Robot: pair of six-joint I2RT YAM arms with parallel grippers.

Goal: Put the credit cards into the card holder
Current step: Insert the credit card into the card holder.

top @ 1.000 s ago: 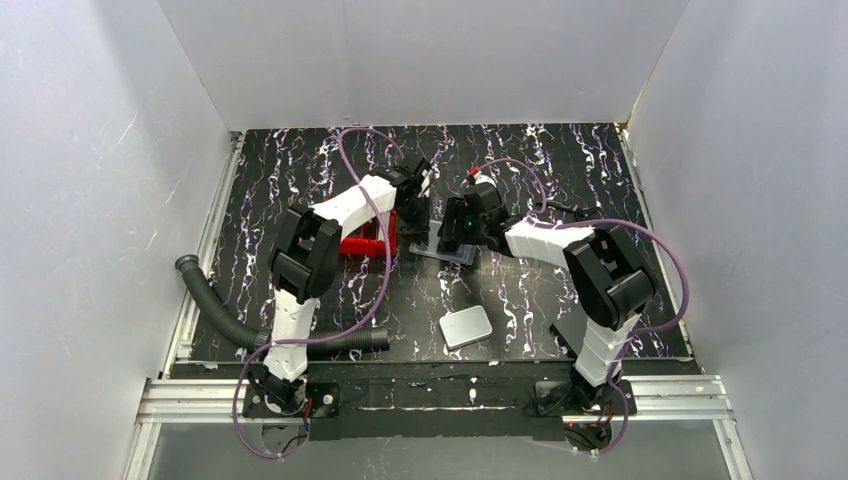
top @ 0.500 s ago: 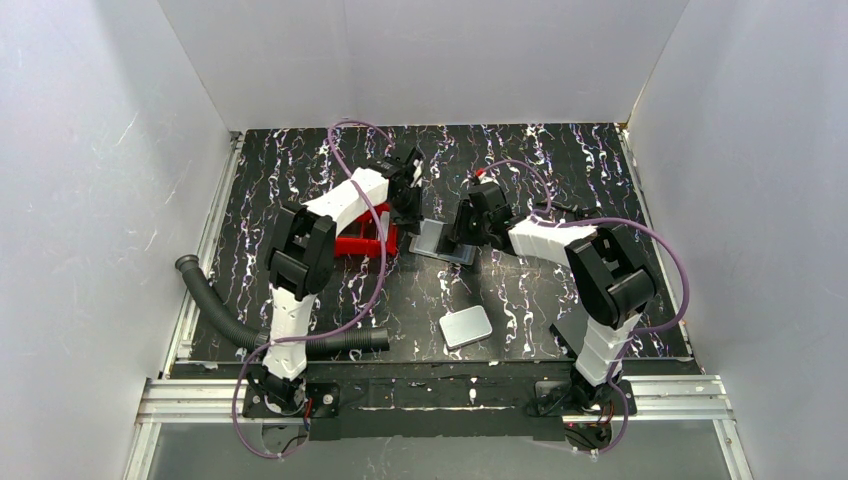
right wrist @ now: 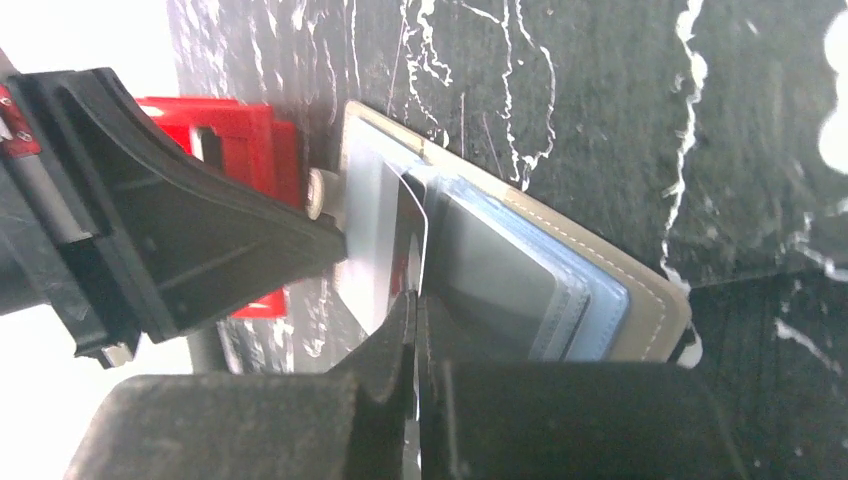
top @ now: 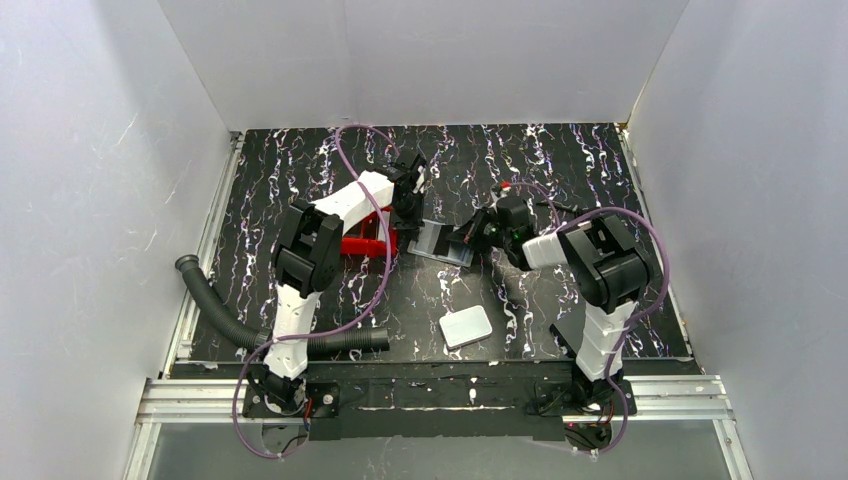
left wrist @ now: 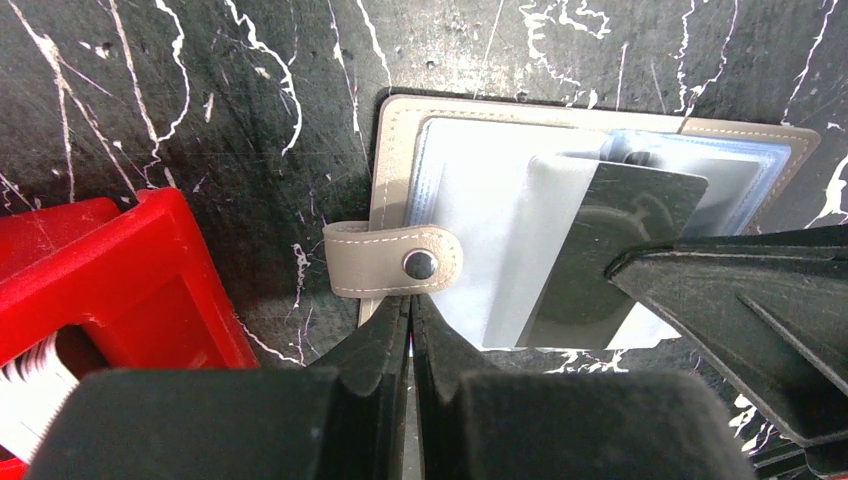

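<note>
The card holder [top: 440, 243] lies open mid-table, a grey-beige cover [left wrist: 398, 170] with a snap tab [left wrist: 395, 260] and clear sleeves [right wrist: 520, 280]. My left gripper [left wrist: 410, 300] is shut, its tips against the holder's near edge just under the tab; I cannot tell whether it pinches the cover. From the other side my right gripper [right wrist: 416, 300] is shut on a thin glossy leaf [left wrist: 610, 260] standing up from the holder. Whether that leaf is a card or a sleeve is unclear. White card edges [left wrist: 25, 390] show inside the red tray [left wrist: 130, 280].
The red tray [top: 362, 245] sits directly left of the holder, behind the left gripper [top: 411, 212]. A thicker white rounded slab [top: 465, 326] lies nearer the arm bases. A black ribbed hose [top: 220, 310] runs along the near left, and a black flat sheet [top: 568, 325] lies by the right arm.
Both grippers have closed. The right gripper has stayed at the right side of the holder and shut on the thin leaf. The left one stays at the holder's left edge.
</note>
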